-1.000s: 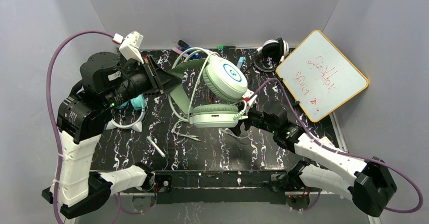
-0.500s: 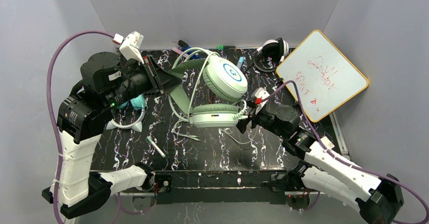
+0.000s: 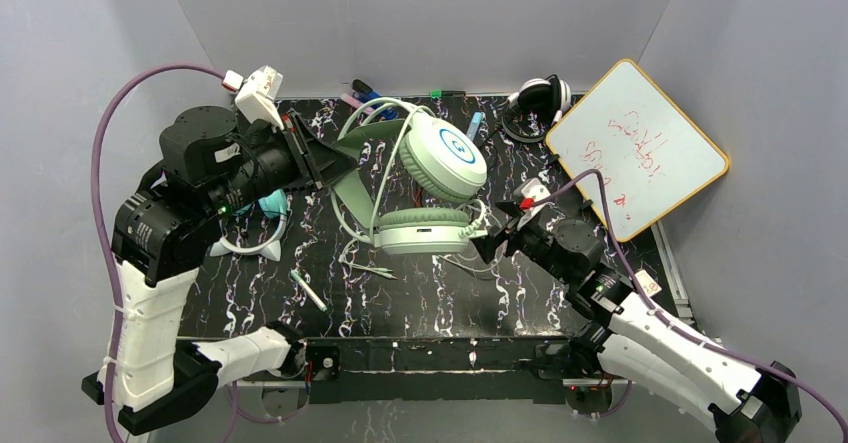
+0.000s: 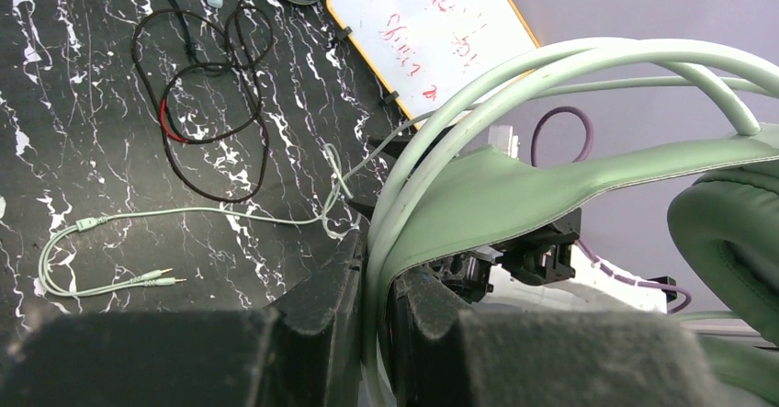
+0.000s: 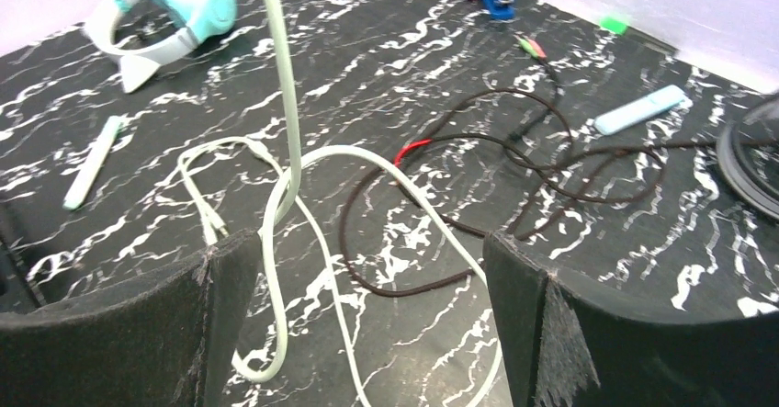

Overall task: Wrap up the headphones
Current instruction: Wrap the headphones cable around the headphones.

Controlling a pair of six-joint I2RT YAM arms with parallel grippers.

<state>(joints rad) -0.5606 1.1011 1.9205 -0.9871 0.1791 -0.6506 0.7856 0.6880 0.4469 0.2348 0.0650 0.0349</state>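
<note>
**Mint headset up by its band, right jaws wide**

The left end effector is pressed together on the headband of the mint-green headset. The left wrist view confirms it: the pale band runs straight between the two black fingers. One green ear cushion is cut off at that view's right edge.

The headset hangs over the middle of the bench, one cup facing up at the camera and the other edge-on below it. Whether that lower cup touches the bench, I cannot tell from above.

The right end effector sits just beside the lower cup, jaws spread wide, gripping nothing. Its own camera shows the pale cable dropping in from out of frame. It loops on the bench ahead of the jaws, crossing a dark cable with a red stretch.

The teal headset lies at the left, half hidden under the left arm. The black-and-white headset is at the far edge, partly cut off by the whiteboard, whose red writing is unreadable
</note>
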